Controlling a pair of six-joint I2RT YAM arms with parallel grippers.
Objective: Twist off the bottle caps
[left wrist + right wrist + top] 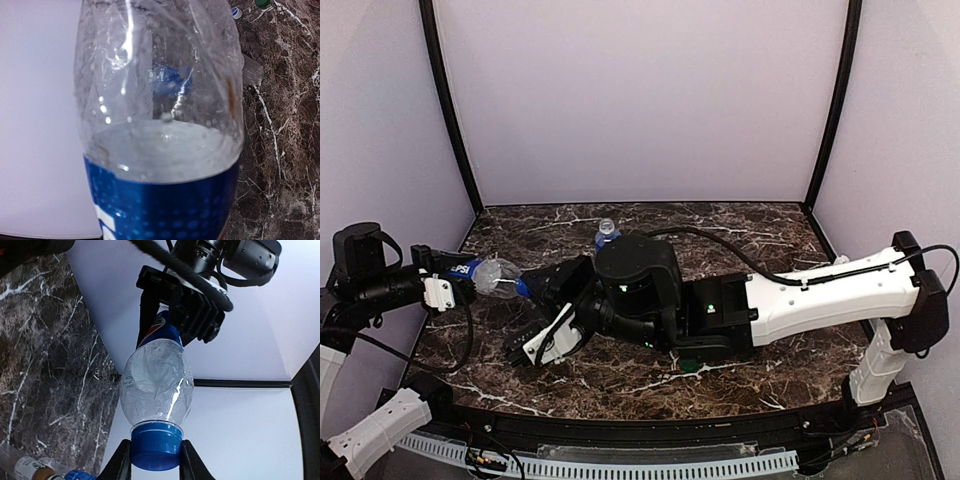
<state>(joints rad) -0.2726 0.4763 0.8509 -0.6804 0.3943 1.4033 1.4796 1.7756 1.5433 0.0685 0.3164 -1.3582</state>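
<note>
A clear plastic bottle [492, 274] with a blue label and a red-white-blue logo is held lying sideways above the table's left side. My left gripper [458, 272] is shut on its labelled body [161, 329]. In the left wrist view the bottle [160, 125] fills the frame and hides the fingers. My right gripper [155, 454] is shut on the bottle's blue cap [155, 446], with one black finger [120, 462] pressed against each side. From above, the cap [523, 288] sits at the right gripper's [535, 287] tip.
Another small bottle with a blue label [607, 232] stands at the back of the marble table [740, 235]. A loose blue-and-white cap [236, 12] and a dark green cap [261, 2] lie on the table. A bottle with a blue cap [75, 475] lies below the right wrist.
</note>
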